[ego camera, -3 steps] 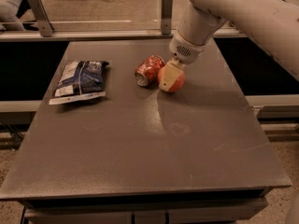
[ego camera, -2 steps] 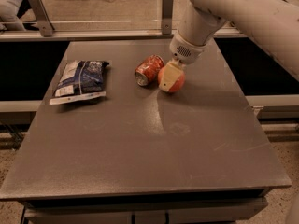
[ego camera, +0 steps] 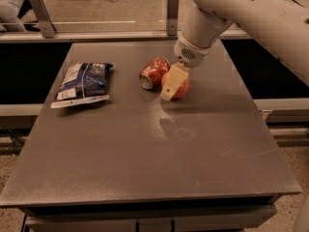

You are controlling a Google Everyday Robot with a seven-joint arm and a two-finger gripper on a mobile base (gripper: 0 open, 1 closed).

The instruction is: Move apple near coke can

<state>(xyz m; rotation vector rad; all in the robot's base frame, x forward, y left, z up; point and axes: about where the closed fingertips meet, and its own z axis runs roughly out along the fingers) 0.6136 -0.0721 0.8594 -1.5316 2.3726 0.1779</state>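
The red-orange apple [ego camera: 179, 87] sits on the grey table [ego camera: 145, 149], right beside the coke can [ego camera: 153, 72], which lies on its side with its silver end toward the camera. My gripper [ego camera: 173, 83] hangs down from the white arm, directly at the apple. One pale finger [ego camera: 173, 81] covers the apple's left front; the other finger is hidden behind it. The apple and the can are nearly touching.
A dark blue-and-white chip bag [ego camera: 82, 83] lies flat at the table's left. A metal rail with posts [ego camera: 172, 11] runs behind the table's far edge. The white arm [ego camera: 251, 18] fills the upper right.
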